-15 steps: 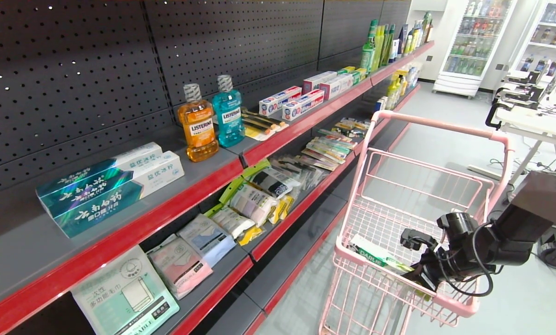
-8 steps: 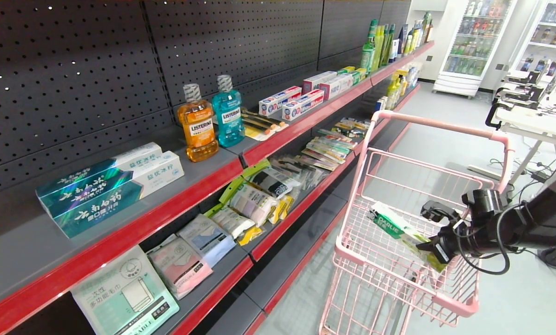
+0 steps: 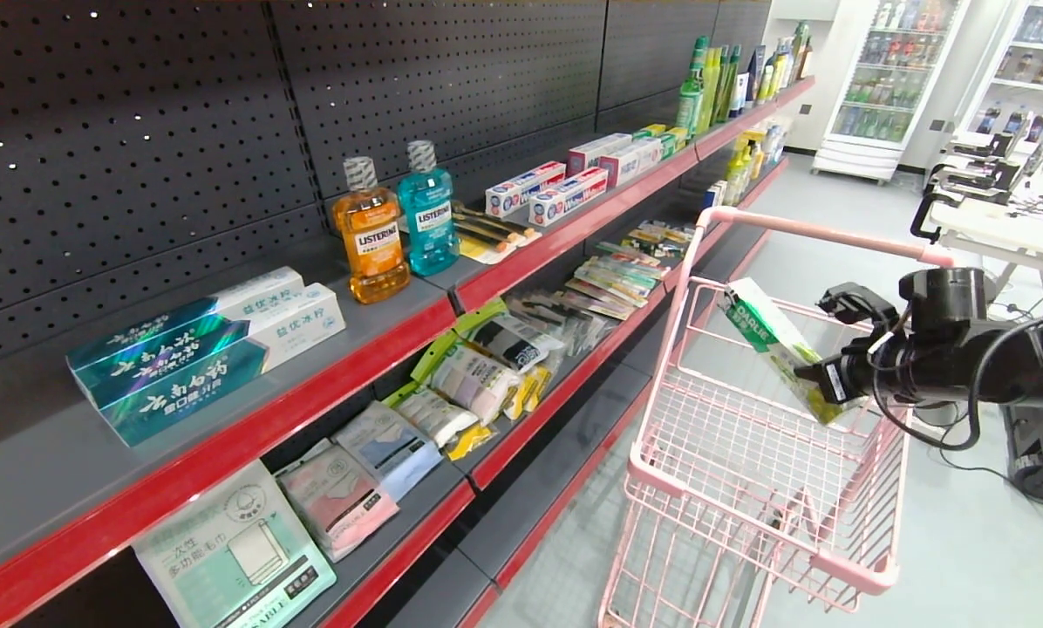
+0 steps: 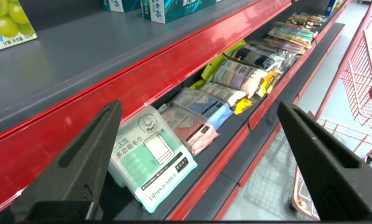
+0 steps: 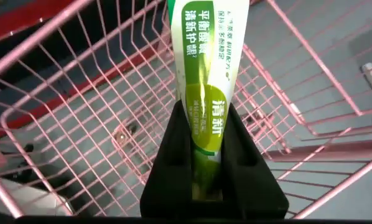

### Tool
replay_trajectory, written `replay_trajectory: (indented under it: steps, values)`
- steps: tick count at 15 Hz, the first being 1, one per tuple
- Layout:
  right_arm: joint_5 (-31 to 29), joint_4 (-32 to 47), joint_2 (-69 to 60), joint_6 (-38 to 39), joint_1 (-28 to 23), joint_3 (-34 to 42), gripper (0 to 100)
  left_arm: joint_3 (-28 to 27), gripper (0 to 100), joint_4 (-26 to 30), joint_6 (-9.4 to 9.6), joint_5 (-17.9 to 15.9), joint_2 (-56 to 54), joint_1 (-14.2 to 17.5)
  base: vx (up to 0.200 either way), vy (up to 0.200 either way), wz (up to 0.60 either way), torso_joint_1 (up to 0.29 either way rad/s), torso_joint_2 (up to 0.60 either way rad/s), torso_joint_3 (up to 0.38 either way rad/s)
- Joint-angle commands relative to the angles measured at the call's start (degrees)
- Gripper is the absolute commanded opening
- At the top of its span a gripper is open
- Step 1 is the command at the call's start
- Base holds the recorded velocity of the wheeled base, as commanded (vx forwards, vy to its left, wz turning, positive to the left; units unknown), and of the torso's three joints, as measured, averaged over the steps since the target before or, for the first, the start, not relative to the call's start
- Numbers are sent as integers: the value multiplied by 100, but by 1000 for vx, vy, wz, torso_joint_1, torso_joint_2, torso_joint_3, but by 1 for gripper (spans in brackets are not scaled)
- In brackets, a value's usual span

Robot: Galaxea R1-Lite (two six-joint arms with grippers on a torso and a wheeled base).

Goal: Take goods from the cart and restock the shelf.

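shelf (image 3: 382, 349): red-edged tiers, stocked | cart (image 3: 822, 231): pink wire, just beside shelf | toothpaste box (image 3: 770, 340): tilted, in the air over cart basket | right hand (image 3: 822, 384): clamped on box's lower end | left hand (image 4: 198, 155): fingers wide apart, facing lower shelf tier

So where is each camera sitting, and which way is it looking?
Head view: up on the robot's head, looking forward and down at the shelf and cart; its right gripper holds a toothpaste box.
Left wrist view: on the left arm, facing the lower shelf's packets, framed by the open left gripper.
Right wrist view: on the right arm, looking down into the cart past the right gripper, shut on the toothpaste box.
Shared: head and right wrist views both show that box and the cart.
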Motion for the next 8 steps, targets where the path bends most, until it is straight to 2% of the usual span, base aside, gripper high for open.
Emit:
replay_trajectory:
  steps: [1,6,7,8]
  values:
    - [-157,29,-736,168,374,10,0,0,100,-1,-1,-1,7,0,0,0,0,0,0,0]
    - [-948,99,-1808,1099,1121,546,0,0,100,7,-1,-1,7,0,0,0,0,0,0,0]
    - [-1027,328,-2063,1161,1209,651,0,0,100,-1,-1,-1,7,0,0,0,0,0,0,0]
    - [-1202,926,-2608,1266,1385,748,0,0,100,7,-1,-1,7,0,0,0,0,0,0,0]
